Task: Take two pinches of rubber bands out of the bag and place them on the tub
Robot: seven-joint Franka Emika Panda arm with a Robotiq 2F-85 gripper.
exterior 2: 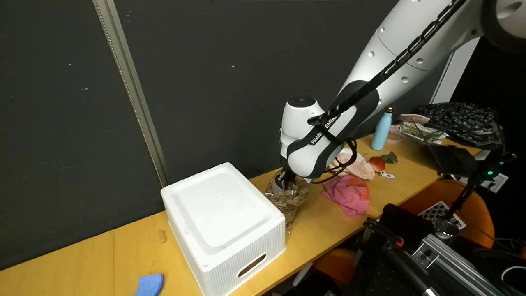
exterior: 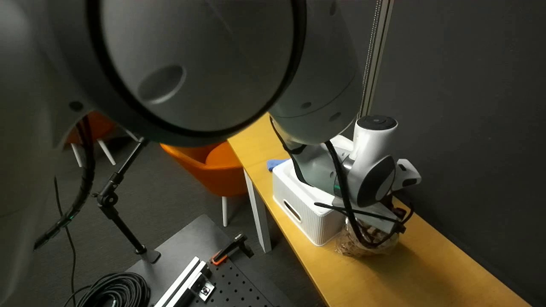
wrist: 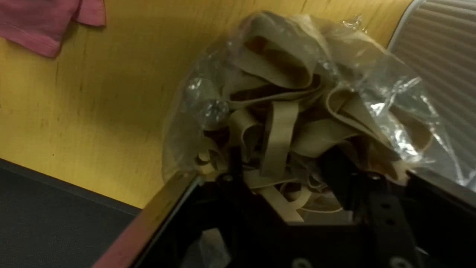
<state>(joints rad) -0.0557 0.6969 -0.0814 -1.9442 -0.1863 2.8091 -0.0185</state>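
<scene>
A clear plastic bag (exterior 2: 291,205) of wide tan rubber bands (wrist: 279,137) stands on the table against the end of the white ribbed tub (exterior 2: 222,205). The bag (exterior: 349,245) and tub (exterior: 305,209) also show in an exterior view, partly behind the arm. The tub's flat top carries no bands. My gripper (wrist: 284,162) points down into the bag's mouth. Its black fingers are apart, with loops of bands between and around them. The fingertips are dark and partly hidden among the bands. In an exterior view the gripper (exterior 2: 285,179) shows at the bag's top.
A dark wall (exterior 2: 230,82) stands right behind the table (exterior 2: 82,263). A pink cloth (exterior 2: 349,195) lies beside the bag, with a blue bottle (exterior 2: 382,129) farther along. A blue sponge (exterior 2: 150,283) and a small tan piece (exterior 2: 162,236) lie past the tub.
</scene>
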